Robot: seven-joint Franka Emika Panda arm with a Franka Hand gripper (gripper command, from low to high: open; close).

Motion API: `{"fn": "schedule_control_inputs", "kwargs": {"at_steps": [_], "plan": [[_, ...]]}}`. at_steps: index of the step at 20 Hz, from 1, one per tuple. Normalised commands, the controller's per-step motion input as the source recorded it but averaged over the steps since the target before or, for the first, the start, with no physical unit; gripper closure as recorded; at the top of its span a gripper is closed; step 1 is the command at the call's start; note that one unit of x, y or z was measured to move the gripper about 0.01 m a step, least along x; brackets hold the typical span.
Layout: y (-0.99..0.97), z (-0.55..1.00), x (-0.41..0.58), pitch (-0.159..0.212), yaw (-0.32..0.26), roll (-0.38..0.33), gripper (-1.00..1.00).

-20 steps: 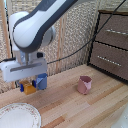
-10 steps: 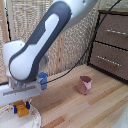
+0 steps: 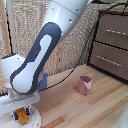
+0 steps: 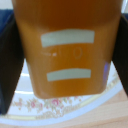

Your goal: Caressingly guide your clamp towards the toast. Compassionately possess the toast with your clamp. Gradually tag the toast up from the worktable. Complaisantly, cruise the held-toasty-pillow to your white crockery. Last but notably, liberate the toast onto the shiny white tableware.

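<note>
My clamp (image 3: pixel 21 115) hangs low at the exterior view's lower left, shut on the toast (image 3: pixel 21 114), an orange-brown slab between its blue-tipped fingers. It is directly over the white crockery (image 3: pixel 35 120), whose rim shows under the gripper. In the wrist view the toast (image 4: pixel 67 50) fills most of the picture between the two dark fingers (image 4: pixel 9 65), and the plate's patterned rim (image 4: pixel 65 107) lies close beneath it. Whether the toast touches the plate I cannot tell.
A pink cup (image 3: pixel 84 84) stands on the wooden worktable (image 3: pixel 95 107) toward the exterior view's right. A blue cup (image 3: pixel 43 81) is partly hidden behind the arm. A dark brown drawer cabinet (image 3: pixel 112 45) stands at the back right.
The arm has swung toward the exterior view's left and lowered, carrying the toast from above the table to just over the plate.
</note>
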Motion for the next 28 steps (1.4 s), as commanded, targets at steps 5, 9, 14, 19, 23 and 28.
{"fn": "schedule_control_inputs", "kwargs": {"at_steps": [5, 9, 14, 19, 23, 28], "plan": [[0.4, -0.04, 0.28, -0.144, 0.102, -0.036, 1.0], [0.44, -0.19, -0.086, -0.061, 0.086, -0.044, 1.0], [0.31, -0.22, -0.136, 0.005, 0.135, -0.068, 1.0], [0.06, 0.24, 0.064, -0.048, 0.051, -0.108, -1.0], [-0.3, 0.75, 0.079, -0.118, 0.05, -0.063, -1.0], [-0.25, 0.63, 0.205, -0.174, 0.08, -0.033, -1.0]]}}
